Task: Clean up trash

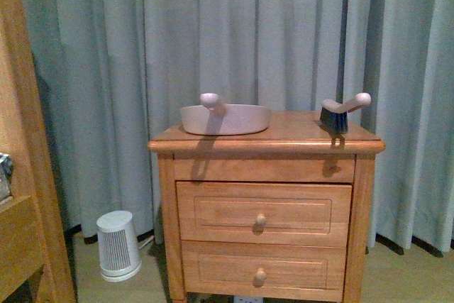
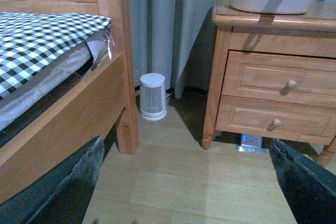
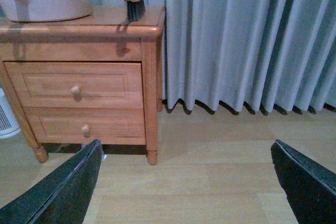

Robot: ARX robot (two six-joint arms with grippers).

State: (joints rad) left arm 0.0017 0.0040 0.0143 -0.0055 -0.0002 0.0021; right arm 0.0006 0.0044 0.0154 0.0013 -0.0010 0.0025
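Dustpan on nightstand, inside unseen; brush well apart; left fingers, right fingers spread, empty.

A home bedroom: bed, wooden nightstand, long curtains.

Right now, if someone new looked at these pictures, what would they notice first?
Probably the wooden nightstand in the middle, standing before long grey-blue curtains, with a pale dustpan and a small brush on top. Next, the little white ribbed appliance on the floor to its left, and the black-and-white checked bedding in the left wrist view.
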